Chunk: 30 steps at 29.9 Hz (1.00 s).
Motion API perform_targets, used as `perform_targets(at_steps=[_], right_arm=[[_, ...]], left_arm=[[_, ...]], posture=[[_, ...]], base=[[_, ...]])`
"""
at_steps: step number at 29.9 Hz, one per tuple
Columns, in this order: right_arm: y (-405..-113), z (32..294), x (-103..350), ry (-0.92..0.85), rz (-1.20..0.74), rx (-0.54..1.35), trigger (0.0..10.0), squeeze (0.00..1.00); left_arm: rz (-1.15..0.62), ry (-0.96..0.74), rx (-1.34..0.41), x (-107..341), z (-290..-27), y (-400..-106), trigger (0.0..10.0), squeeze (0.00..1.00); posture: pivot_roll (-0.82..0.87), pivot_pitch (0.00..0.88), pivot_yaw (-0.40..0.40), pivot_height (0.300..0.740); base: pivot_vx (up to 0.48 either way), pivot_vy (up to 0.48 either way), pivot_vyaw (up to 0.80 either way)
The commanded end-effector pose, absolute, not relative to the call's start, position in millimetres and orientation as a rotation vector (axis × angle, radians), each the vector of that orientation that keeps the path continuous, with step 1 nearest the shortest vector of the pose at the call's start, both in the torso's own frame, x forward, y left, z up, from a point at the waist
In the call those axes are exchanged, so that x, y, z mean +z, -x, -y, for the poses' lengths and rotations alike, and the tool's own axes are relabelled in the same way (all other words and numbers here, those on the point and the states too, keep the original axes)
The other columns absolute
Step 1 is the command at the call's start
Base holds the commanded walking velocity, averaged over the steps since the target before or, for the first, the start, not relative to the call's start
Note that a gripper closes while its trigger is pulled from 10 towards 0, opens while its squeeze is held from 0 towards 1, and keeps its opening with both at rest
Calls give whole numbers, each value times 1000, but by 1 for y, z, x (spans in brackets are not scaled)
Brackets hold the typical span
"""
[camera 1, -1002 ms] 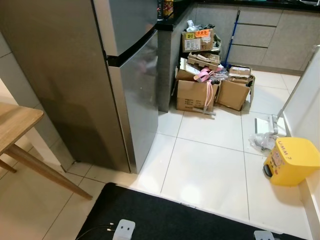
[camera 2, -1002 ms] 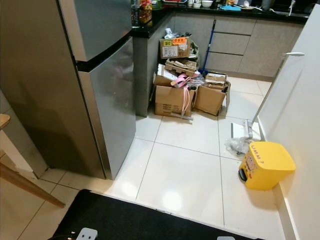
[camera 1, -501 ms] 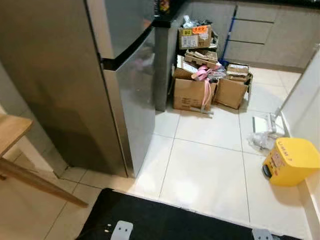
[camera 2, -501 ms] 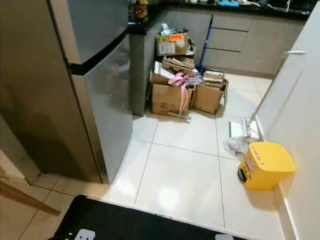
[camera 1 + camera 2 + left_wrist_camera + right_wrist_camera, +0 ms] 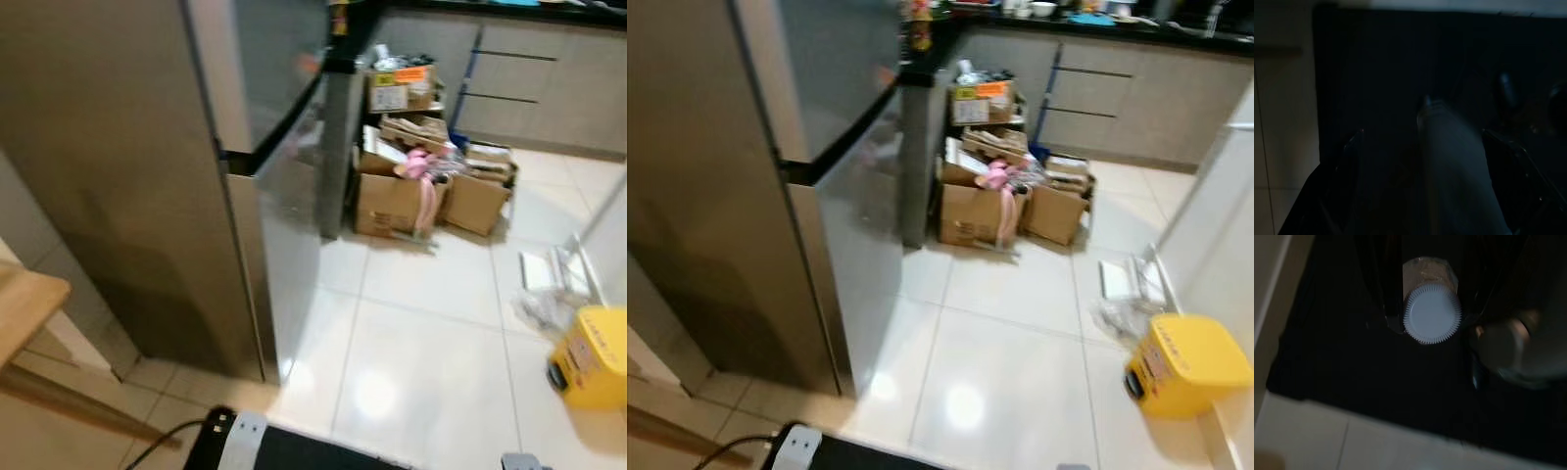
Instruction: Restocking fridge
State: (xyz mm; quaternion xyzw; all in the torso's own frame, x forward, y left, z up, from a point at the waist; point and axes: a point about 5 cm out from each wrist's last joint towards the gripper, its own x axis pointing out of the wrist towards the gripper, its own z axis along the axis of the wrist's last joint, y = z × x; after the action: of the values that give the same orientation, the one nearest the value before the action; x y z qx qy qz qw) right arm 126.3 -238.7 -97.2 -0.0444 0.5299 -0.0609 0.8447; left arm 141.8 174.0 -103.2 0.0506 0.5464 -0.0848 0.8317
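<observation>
My left hand [image 5: 1420, 147] is too dark to read, fingers uncertain. My right hand [image 5: 1432, 316] is clamped on a white-capped bottle [image 5: 1432, 313]. The closed fridge [image 5: 196, 176] stands left on blurred white floor tiles [image 5: 1019, 323], cardboard boxes [image 5: 1004, 201] beyond.

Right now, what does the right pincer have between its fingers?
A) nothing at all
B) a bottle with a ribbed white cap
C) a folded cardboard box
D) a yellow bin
B. The right wrist view shows the right pincer with its black fingers on either side of a bottle, seen end-on with its ribbed white cap facing the camera.
</observation>
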Motion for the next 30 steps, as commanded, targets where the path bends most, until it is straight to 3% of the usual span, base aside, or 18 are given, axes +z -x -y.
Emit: perform_targets(at_steps=[1,9,18,27,30], right_arm=[[-125,239,-97,89,-1123,-131,10000,0],[-124,239,-98,77,-1122,-133,10000,0],[-124,239,-98,54,-1119,-134,10000,0],[-123,237,-98,49,-1123,-105,10000,0],[-123,236,-98,33,-1119,-101,10000,0]], left_arm=[[-1165,-116,-184,-103,-175,-142,10000,0],[-1164,-116,-185,-103,-174,-142,10000,0],[-1160,-80,-185,-103,-172,-142,10000,0],[-1164,-79,-189,-103,-172,-142,10000,0],[-1165,-78,-191,-103,-172,-142,10000,0]], posture=[[-63,0,-16,740],[-64,0,-16,740],[-64,0,-16,740],[-65,0,-15,740],[-65,0,-15,740]], base=[[349,0,0],[352,0,0],[0,0,0],[0,-465,0],[0,-461,771]])
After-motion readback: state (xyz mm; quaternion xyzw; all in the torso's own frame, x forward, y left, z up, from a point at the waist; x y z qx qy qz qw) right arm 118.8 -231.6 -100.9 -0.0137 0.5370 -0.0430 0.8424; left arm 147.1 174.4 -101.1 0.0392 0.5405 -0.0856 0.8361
